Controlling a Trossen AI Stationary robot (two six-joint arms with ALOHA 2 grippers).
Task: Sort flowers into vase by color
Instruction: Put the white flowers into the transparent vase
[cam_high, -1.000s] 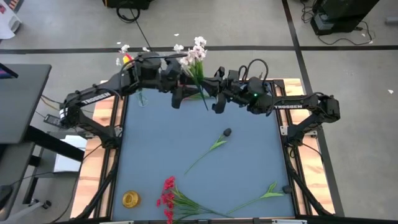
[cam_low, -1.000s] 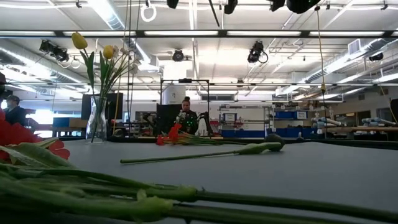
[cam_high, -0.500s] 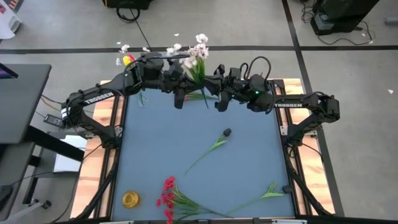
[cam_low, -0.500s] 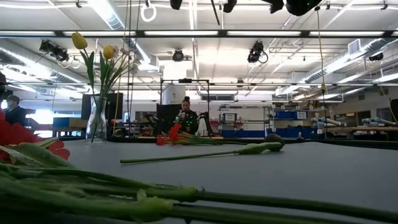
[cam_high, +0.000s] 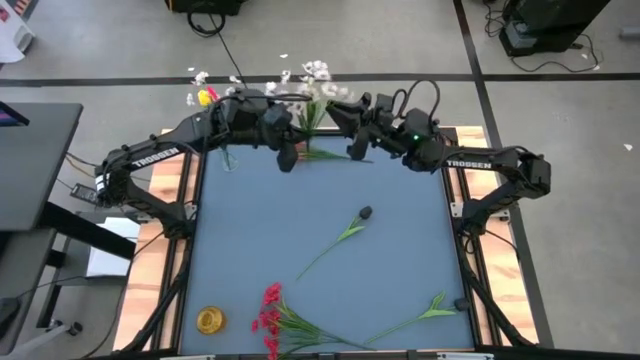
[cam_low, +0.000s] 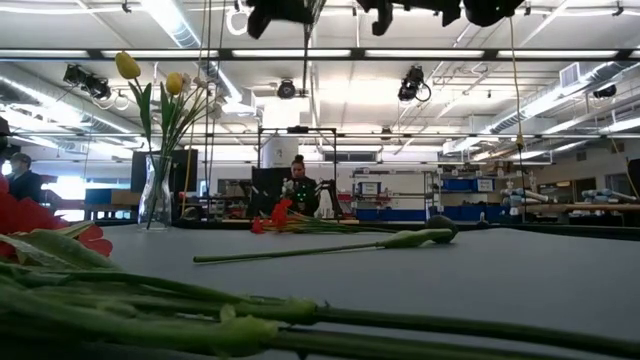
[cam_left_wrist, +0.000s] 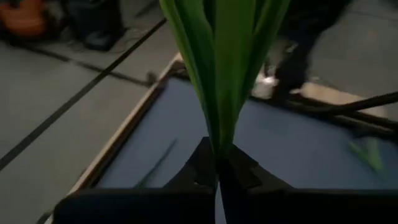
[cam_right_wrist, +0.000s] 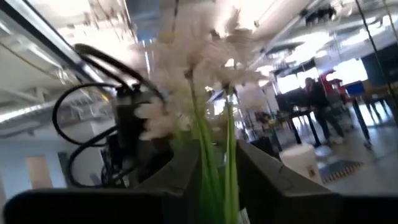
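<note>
A sprig of white blossoms (cam_high: 312, 72) with green stems and leaves hangs in the air over the table's far edge. My left gripper (cam_high: 292, 150) is shut on its lower green part. My right gripper (cam_high: 338, 120) is open beside it. Its fingers (cam_right_wrist: 258, 177) stand on either side of the stems (cam_right_wrist: 216, 168), just under the blossoms (cam_right_wrist: 186, 81). The glass vase (cam_low: 155, 190) stands at the far left corner (cam_high: 226, 157) and holds yellow buds (cam_low: 128, 66) and pale flowers. A dark-bud sprig (cam_high: 345, 232), red blossoms (cam_high: 270, 308) and a green sprig (cam_high: 420, 312) lie on the mat. My left gripper pinches the sprig's bundled green leaves and stem (cam_left_wrist: 217, 149) between its two shut fingers, low on the sprig. The fingers reach in from the table's left. The sprig is lifted clear of the table; its leaves rise past the fingers.
A yellow ring (cam_high: 210, 320) lies at the near left corner of the blue mat (cam_high: 400, 240). Wooden rails (cam_high: 170, 240) and frame posts run along both sides. In the low view, stems (cam_low: 200, 310) lie close in front, and people sit in the room behind.
My right gripper has moved toward the far edge, up along the sprig to just below the blossoms. The sprig has turned, but its lower end still points toward the near edge. The blossoms have shifted slightly left.
</note>
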